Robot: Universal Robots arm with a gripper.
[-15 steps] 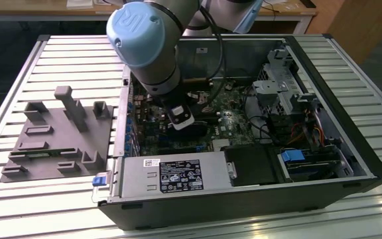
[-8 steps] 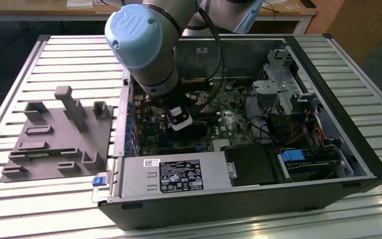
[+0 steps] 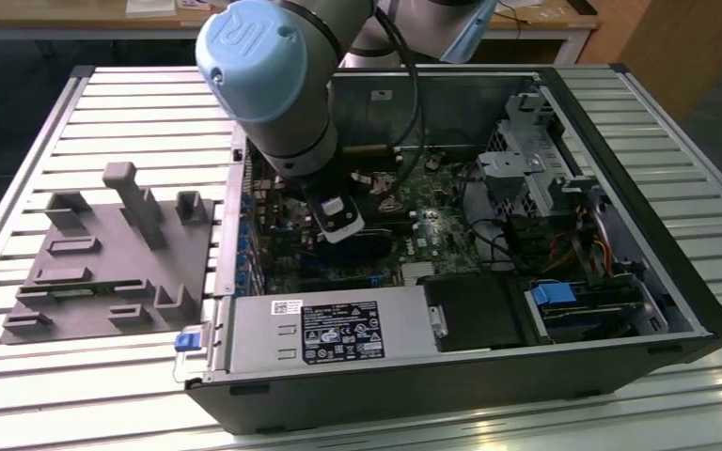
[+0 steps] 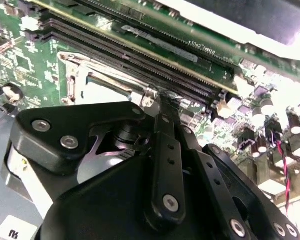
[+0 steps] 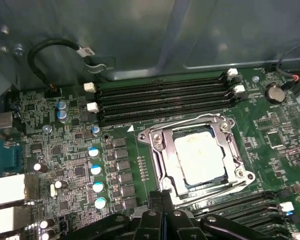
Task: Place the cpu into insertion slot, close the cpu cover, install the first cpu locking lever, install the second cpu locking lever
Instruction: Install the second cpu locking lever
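Note:
The cpu, a pale silver square, lies in the insertion slot on the green motherboard. The cpu cover, a silvery frame, lies flat around the chip. Thin wire locking levers run along two sides of the socket, one by the memory slots and one on the opposite side. My gripper is shut, its black fingertips together at the socket's corner. In the second wrist view the fingertips touch the socket's edge beside the memory slots. In the exterior view the gripper reaches down inside the open computer case.
Long black memory slots flank the socket on both sides. Capacitors, a coin battery and cables crowd the board. The case walls and power supply hem in the arm. A grey fixture plate lies beside the case.

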